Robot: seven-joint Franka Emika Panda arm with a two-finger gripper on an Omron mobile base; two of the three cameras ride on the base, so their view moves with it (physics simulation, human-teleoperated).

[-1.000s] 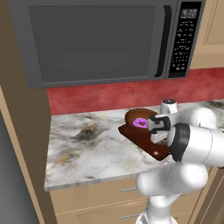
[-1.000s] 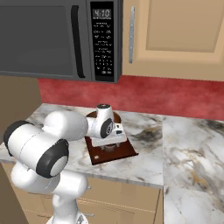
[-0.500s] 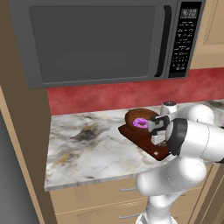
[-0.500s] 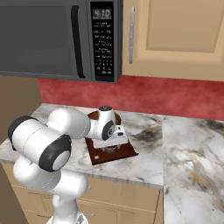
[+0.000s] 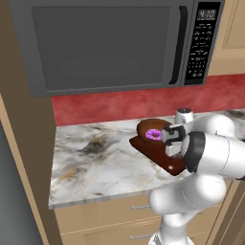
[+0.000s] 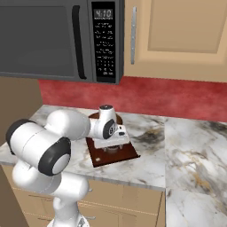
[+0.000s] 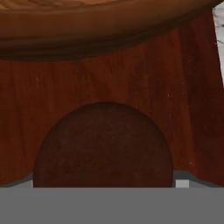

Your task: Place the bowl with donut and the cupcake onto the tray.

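Note:
The dark reddish tray (image 5: 160,155) (image 6: 126,154) (image 7: 109,83) lies on the marble counter. At its far end sits the brown bowl (image 5: 145,127) (image 7: 109,22), with the purple-iced donut (image 5: 154,134) inside it. My gripper (image 5: 173,149) (image 6: 111,145) (image 7: 105,181) hangs low over the tray's near half, just in front of the bowl. The dark brown cupcake (image 7: 103,144) (image 6: 110,149) fills the gap between the fingertips (image 7: 183,183), and its base is at or just above the tray. The gripper is shut on the cupcake.
A microwave (image 5: 110,43) (image 6: 53,37) hangs above the counter, against a red backsplash (image 6: 177,99). A wall panel (image 5: 24,143) bounds the counter on the left. Bare marble (image 5: 91,158) (image 6: 190,150) spreads on both sides of the tray. Drawers (image 5: 115,215) sit below the front edge.
The arm's elbow has shifted a little, while the hand stays over the tray with the cupcake. Bowl, donut and tray have not moved.

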